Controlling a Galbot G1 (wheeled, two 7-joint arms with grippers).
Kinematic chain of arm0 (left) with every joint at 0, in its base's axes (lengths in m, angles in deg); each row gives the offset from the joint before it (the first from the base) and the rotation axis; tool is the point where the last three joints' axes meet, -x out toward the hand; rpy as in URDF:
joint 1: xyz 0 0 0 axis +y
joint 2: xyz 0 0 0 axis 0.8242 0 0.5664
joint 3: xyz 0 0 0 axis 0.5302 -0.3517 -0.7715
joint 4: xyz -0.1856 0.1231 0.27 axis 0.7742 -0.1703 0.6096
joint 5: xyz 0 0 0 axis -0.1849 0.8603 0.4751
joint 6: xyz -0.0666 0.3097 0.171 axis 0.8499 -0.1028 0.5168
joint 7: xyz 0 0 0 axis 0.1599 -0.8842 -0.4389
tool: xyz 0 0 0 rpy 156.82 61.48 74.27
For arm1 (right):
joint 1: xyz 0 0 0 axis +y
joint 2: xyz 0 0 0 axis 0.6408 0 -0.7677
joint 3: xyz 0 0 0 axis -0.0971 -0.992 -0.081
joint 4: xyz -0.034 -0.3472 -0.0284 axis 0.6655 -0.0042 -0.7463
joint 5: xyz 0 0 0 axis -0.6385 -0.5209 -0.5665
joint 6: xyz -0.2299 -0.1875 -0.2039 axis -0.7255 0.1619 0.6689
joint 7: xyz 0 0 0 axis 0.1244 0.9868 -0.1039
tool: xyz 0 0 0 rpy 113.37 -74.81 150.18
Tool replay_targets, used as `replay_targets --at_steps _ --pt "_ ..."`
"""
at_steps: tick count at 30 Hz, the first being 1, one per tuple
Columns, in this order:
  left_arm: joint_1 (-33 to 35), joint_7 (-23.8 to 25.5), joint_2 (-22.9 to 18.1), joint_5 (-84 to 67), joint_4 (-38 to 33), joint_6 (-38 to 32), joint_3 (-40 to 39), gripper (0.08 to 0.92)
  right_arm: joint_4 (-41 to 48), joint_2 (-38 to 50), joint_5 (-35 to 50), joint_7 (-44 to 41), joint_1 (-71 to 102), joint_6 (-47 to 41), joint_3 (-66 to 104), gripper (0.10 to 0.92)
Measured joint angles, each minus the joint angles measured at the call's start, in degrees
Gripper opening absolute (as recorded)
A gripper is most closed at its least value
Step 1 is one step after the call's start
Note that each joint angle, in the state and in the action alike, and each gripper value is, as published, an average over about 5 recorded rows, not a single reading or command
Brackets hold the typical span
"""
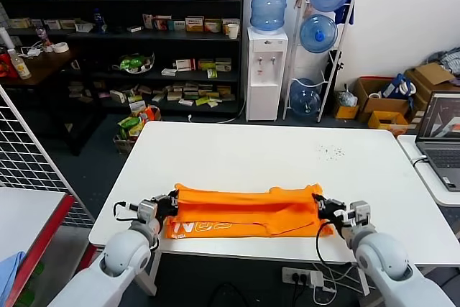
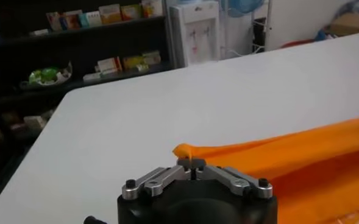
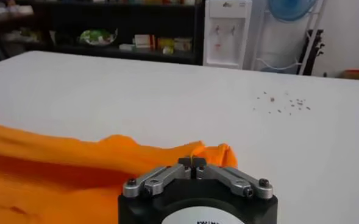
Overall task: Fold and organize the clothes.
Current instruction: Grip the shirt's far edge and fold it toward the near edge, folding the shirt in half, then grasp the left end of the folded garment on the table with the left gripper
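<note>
Orange T-shirt (image 1: 244, 212): bright orange, soft fabric, folded lengthwise into a long narrow band. Lies flat on the white table (image 1: 273, 156), close to the near edge, long axis running left to right. Upper fold forms a raised ridge along the far side of the band; surface creased and slightly rumpled. White lettering (image 1: 199, 227) printed on the lower layer, exposed near the left front corner, partly cut off by the fold above. Small hump of bunched fabric on the far edge, right of centre.

Left gripper (image 1: 167, 205): positioned at the left end of the shirt. Jaws drawn together, pinching the orange fabric edge; in the left wrist view (image 2: 192, 163) a pointed fold of cloth (image 2: 188, 150) rises directly at the closed fingertips.

Right gripper (image 1: 325, 210): positioned at the right end of the shirt. Jaws together, clamped on the fabric; in the right wrist view (image 3: 192, 162) the bunched orange corner (image 3: 219, 152) sits at the fingertips, remainder of the shirt (image 3: 51, 170) spreading away across the table.

Scatter of small dark specks (image 1: 332, 152) on the table, well apart from the shirt, toward the far right. Laptop (image 1: 442, 134) on an adjacent surface to the right.
</note>
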Motion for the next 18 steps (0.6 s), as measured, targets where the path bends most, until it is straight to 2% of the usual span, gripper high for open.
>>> replay_targets --at_steps 4,7,18 --pt "3.58 -0.09 0.28 1.11 -2.59 0.00 0.72 0.097 -2.20 0.34 -0.96 0.61 3.12 -0.61 0.48 0.125" --pt "5.52 -0.47 0.55 1.91 -4.10 -0.24 1.21 0.138 -3.48 0.48 -1.63 1.12 4.66 -0.79 0.79 0.156" --pt "7.74 -2.31 -0.09 1.04 -5.55 -0.75 2.64 0.457 -6.15 0.49 -2.57 2.39 7.49 0.13 1.60 0.467"
